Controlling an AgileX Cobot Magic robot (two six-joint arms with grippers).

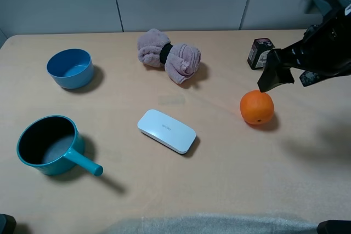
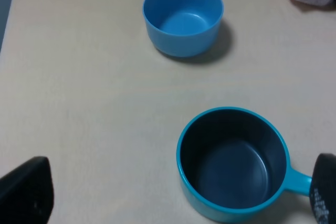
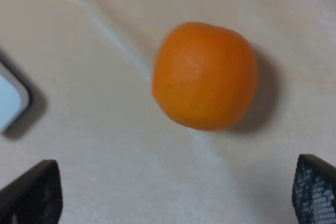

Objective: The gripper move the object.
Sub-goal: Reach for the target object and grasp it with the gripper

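Note:
The orange (image 1: 256,107) is round with bright dimpled skin and rests on the table at the right. It also shows in the right wrist view (image 3: 205,75), sitting free on the surface. My right gripper (image 1: 277,78) hovers just above and behind it, not touching. In the right wrist view the right gripper (image 3: 173,195) is open, with the black fingertips (image 3: 32,192) wide apart and the orange beyond them. My left gripper (image 2: 176,200) is open and empty, on the near side of the teal pot (image 2: 233,163).
A blue bowl (image 1: 69,68) stands at the back left and a teal handled pot (image 1: 49,146) at the front left. A white flat case (image 1: 166,130) lies mid-table, a pink rolled towel (image 1: 168,55) at the back. A small dark box (image 1: 259,53) stands behind the orange.

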